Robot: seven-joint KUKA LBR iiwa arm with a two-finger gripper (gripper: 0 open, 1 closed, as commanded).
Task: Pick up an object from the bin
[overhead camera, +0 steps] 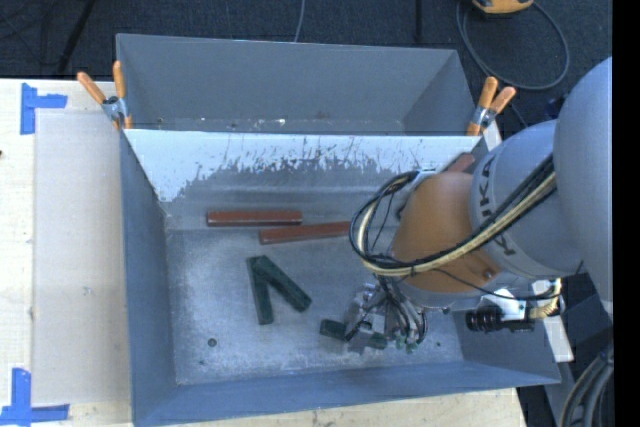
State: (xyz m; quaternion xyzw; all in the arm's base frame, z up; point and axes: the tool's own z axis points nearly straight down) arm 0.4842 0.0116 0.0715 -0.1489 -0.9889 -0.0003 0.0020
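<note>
Small dark green block (334, 327) just beside the jaws looks light, stiff, smooth; best gripped across its narrow sides; jaws released or clenched, cannot tell

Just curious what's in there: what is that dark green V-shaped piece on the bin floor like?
The dark green V-shaped piece looks like two flat, matte bars, perhaps plastic, joined at the top and spreading downward. It lies flat mid-floor of the grey metal bin, touching nothing: clear of the two brown sticks behind it.
</note>
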